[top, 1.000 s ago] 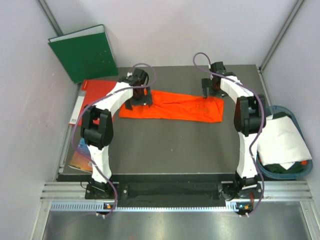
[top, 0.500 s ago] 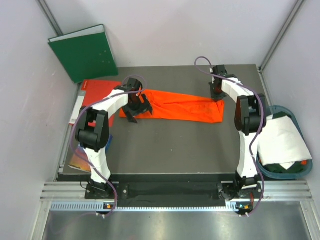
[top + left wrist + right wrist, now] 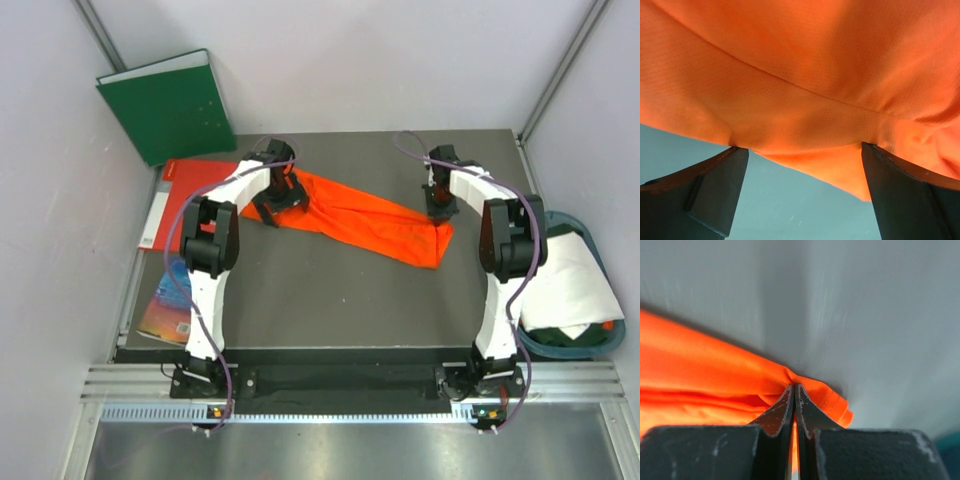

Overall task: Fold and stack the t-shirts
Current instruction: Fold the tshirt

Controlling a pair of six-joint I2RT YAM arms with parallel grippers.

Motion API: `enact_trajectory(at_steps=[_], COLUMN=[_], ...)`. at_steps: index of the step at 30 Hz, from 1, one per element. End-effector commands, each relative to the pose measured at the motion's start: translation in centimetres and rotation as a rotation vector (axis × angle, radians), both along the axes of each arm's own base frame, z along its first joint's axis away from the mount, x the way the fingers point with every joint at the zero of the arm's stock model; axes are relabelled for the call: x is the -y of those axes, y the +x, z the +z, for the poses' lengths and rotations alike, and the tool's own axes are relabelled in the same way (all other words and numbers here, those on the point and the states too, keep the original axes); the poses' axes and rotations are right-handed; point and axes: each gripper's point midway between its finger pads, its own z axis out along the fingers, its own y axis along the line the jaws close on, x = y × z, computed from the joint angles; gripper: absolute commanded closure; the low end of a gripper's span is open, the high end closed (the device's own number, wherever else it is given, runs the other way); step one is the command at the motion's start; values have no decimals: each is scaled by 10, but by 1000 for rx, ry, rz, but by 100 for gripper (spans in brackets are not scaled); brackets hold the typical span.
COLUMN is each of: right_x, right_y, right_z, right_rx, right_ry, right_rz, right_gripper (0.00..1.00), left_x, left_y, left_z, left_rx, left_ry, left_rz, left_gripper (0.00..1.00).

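A broad stretch of the flat dark grey table top (image 3: 330, 300) shows on the near side of the soft bright orange t-shirt (image 3: 365, 218), between it and the arm bases. A narrower strip of the same surface runs along the shirt's far side up to the pale back wall. Left of the orange t-shirt, at the table's edge, lie a flat red folder (image 3: 185, 180) and, nearer, a colourful printed booklet (image 3: 165, 310). A green binder (image 3: 170, 100) leans against the wall beyond them. Well to the right of the orange t-shirt, off the table's edge, a teal plastic basket (image 3: 560, 347) holds a folded white t-shirt (image 3: 562, 280).

The orange t-shirt lies as a long, creased band, slanting from far left to nearer right. The left gripper (image 3: 276, 204) is at its left end, with its fingers spread wide and the hem (image 3: 805, 155) between them, unpinched. The right gripper (image 3: 438, 208) is at the right end, where the corner lies on the table top. Its fingers (image 3: 781, 410) are pressed together on a small fold of the orange t-shirt (image 3: 705, 375).
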Motion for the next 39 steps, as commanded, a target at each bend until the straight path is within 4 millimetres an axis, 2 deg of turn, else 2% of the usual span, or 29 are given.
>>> enact_trajectory(at_steps=[1,3,4,5,6,7,8,9,10,11,13,14,18,19,20,21,22,23,24,25,26,27,28,30,32,33,37,38,39], right_x=[-14,-22,-29,-35,-42,-47,-52,-60,-66,-73,-91,-98,-115,-114,-108,-104,-95,-95,-89,-84,-83,-82,-82,-83,-88,-88,-90,-85,-82], right_y=[-56,-73,-83,-89,-102,-112,-119,-132,-140,-150,-171,-180,-195,-195,-189,-183,-175,-169,-160,-154,-149,-142,-137,-131,-122,-119,-106,-98,-94], right_z=[13,19,20,28,26,28,33,32,33,37,38,42,50,55,56,61,65,71,75,78,81,83,83,82,75,72,54,52,50], right_rx=[-132,-149,-175,-167,-193,-213,-211,-239,-248,-261,-294,-311,-310,-295,-271,-244,-207,-181,-150,-127,-108,-84,-70,-48,-27,-25,-22,-2,6], right_ry=[70,86,109,127,130,133,139,136,140,158,177,193,208,209,171,149,96,90,65,46,44,47,50,63,86,92,127,133,137], right_rz=[15,34,45,61,81,95,110,134,149,169,219,239,270,270,255,247,239,234,220,209,204,199,195,191,193,191,177,158,144], right_gripper=[100,100,100,100,100,100,100,100,100,100,100,100,98,85,78,71,56,47,39,29,26,24,24,24,25,25,25,26,26], left_x=[-11,-4,4,11,16,27,37,45,49,63,77,90,96,92,89,88,80,75,73,67,65,69,68,79,90,106,149,159,172], left_y=[28,46,51,67,75,77,96,103,107,122,131,136,126,113,104,103,76,66,56,30,18,3,-20,-47,-76,-90,-141,-147,-163], left_z=[-18,-13,-24,-16,-16,-29,-14,-15,-28,-15,-21,-14,-2,9,14,59,35,42,74,55,58,79,64,78,71,77,69,69,65], left_rx=[17,54,47,93,111,87,152,164,156,213,240,263,262,259,258,355,279,283,331,259,245,266,205,191,132,132,22,19,-9], left_ry=[78,58,31,5,-14,-61,-103,-138,-157,-226,-308,-389,-434,-417,-407,-412,-393,-387,-396,-389,-399,-427,-431,-476,-521,-539,-622,-640,-648], left_rz=[-10,-21,-40,-47,-50,-67,-74,-83,-83,-98,-108,-133,-196,-224,-232,-251,-240,-234,-239,-213,-209,-225,-211,-238,-239,-276,-301,-309,-331], left_gripper=[1,1,1,1,1,1,1,1,1,1,1,1,1,1,1,1,1,1,1,1,1,1,1,1,3,5,14,19,20])
